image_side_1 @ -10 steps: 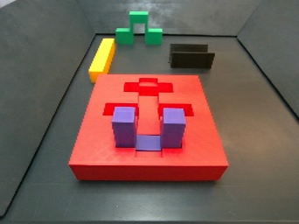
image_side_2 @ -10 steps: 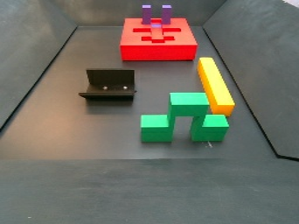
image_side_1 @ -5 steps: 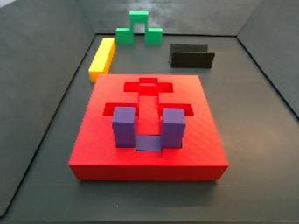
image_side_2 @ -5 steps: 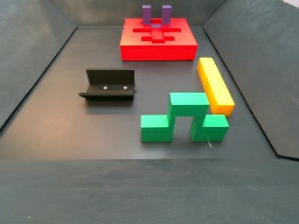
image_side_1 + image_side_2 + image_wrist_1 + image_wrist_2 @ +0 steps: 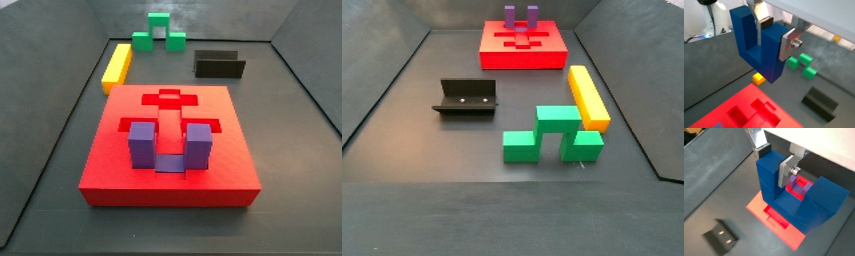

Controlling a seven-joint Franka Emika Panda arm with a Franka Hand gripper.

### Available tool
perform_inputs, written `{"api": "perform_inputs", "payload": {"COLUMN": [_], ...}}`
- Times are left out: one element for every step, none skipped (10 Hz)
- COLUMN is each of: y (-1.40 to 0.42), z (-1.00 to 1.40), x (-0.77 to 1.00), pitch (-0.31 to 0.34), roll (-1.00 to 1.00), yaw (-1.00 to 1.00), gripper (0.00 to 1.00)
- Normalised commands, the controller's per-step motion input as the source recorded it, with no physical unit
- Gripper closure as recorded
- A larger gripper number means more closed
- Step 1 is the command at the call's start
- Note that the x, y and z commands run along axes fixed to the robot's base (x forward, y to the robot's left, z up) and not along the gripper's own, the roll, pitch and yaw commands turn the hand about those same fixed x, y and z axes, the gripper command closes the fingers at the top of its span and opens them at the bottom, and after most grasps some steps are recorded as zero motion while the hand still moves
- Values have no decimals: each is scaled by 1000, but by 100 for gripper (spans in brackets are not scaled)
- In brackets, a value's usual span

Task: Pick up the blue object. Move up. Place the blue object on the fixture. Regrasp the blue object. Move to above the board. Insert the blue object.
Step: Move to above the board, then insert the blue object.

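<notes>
The gripper (image 5: pixel 775 31) is high in the air, out of sight in both side views. Its silver fingers (image 5: pixel 786 170) are squeezed shut on one prong of the blue object (image 5: pixel 756 42), so the block hangs with its bridge at the bottom and its two prongs standing up. I think it is held this way so the block can go down into the board (image 5: pixel 769 211), which lies under it.

The blue object is a deep blue U shape with flat sides and square corners.

In a side view, the board (image 5: pixel 120 160) already has the purple U-shaped block (image 5: pixel 170 145) standing in it. The fixture (image 5: pixel 219 65), at about 1 o'clock from the board, is bare. The yellow bar (image 5: pixel 118 65) lies at about 11 o'clock and the green block (image 5: pixel 160 33) at 12 o'clock.
</notes>
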Motion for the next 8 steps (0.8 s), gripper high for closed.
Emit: {"api": "perform_inputs", "payload": {"y": [34,44,35,15,0,0,0,0], "z": [7,0,-2,2,0,-9,0,-309], "x": [-76,-71,-67,-46,40,40,151,317], "pitch": [53,-8,-30,-36,0,0,16,-50], "roll": [-1000,-618,-453,-232,0,47,206,209], "yaw": [72,30,20,7,0,0,109,237], "gripper": [100,100,100,100,100,100,100,100]}}
